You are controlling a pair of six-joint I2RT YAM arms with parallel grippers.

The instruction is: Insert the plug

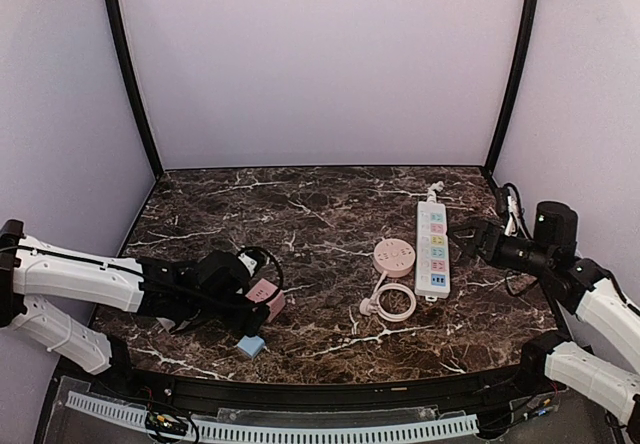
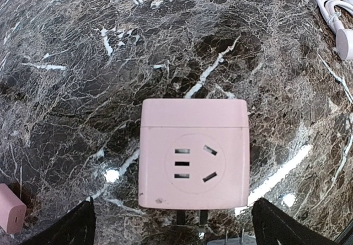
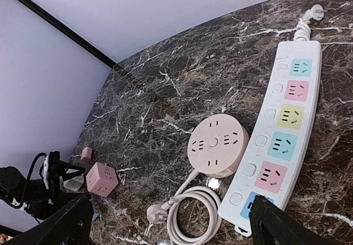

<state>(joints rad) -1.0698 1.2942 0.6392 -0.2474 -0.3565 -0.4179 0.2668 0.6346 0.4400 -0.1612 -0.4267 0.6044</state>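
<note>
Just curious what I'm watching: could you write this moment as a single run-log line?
held: nothing | left jaws: open, facing pink plastic cube socket | right jaws: open, facing long white power strip

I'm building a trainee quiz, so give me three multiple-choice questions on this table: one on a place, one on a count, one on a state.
1. Where is the round socket? A left of the power strip; B right of it; C on it.
2. How many coloured outlets on the strip? A four; B six; C eight.
3. The round socket's plug is: A in the strip; B loose on the table; C hanging off the edge.
Answers: A, the top view shows it left of the strip; B, six line its face; B, it lies unplugged.
</note>
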